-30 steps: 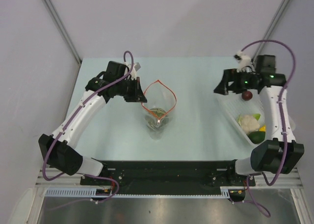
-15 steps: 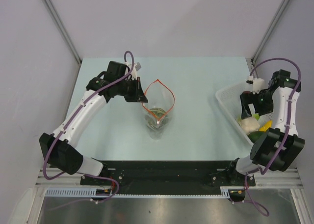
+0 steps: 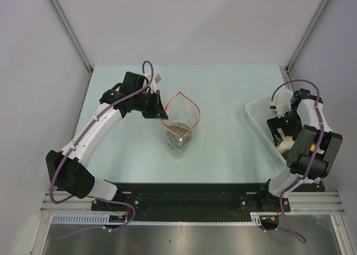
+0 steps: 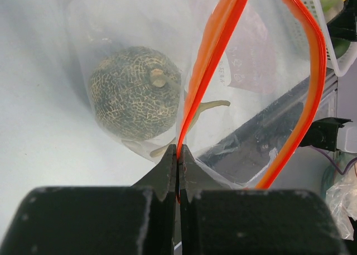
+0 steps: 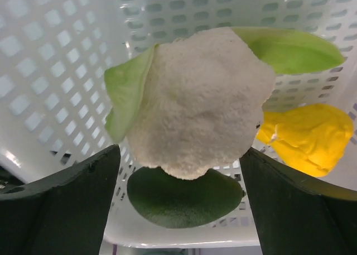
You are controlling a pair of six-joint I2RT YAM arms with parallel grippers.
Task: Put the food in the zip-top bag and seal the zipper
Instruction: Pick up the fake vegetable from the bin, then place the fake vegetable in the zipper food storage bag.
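Two arms engaged: left gripper (image 4: pixel 178 152) pinches the zipper (image 4: pixel 209 59), holding the zip-top bag (image 4: pixel 262 59) open; right gripper (image 5: pixel 181 149), jaws spread, straddles the cauliflower (image 5: pixel 201 99), judged ready for pickup.

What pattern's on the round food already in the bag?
Dark green with a pale net-like crackle, like a melon. Shows best in the left wrist view.
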